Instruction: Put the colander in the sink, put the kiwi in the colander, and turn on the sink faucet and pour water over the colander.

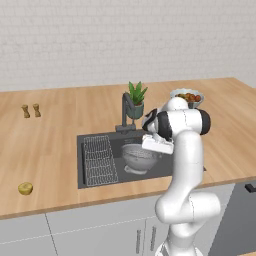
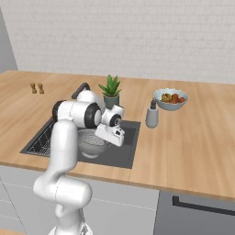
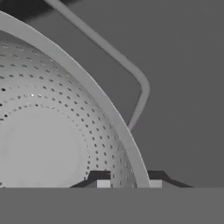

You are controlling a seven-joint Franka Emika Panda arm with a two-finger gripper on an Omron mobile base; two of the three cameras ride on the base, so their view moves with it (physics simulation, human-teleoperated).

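Observation:
The grey perforated colander [image 1: 137, 156] [image 2: 88, 141] stands on the floor of the dark sink [image 1: 155, 172] [image 2: 123, 153], right of the wire rack [image 1: 99, 160]. My gripper [image 1: 151, 148] [image 2: 109, 136] [image 3: 129, 184] reaches down at the colander's right rim. In the hand view the colander's rim [image 3: 94, 96] runs between the two fingertips, which sit shut on either side of it, and a thin side handle [image 3: 142, 87] loops off the rim. The kiwi [image 1: 25, 188] lies on the wooden counter far left of the sink, near the front edge. The dark sink faucet [image 1: 125, 112] [image 2: 81, 88] stands behind the basin.
A potted green plant [image 1: 135, 98] [image 2: 110, 91] stands beside the faucet. A white bowl of fruit [image 1: 187, 97] [image 2: 170, 98] and a grey soap dispenser [image 2: 152, 114] are right of the sink. Two brown shakers [image 1: 31, 110] [image 2: 36, 87] stand at the far left.

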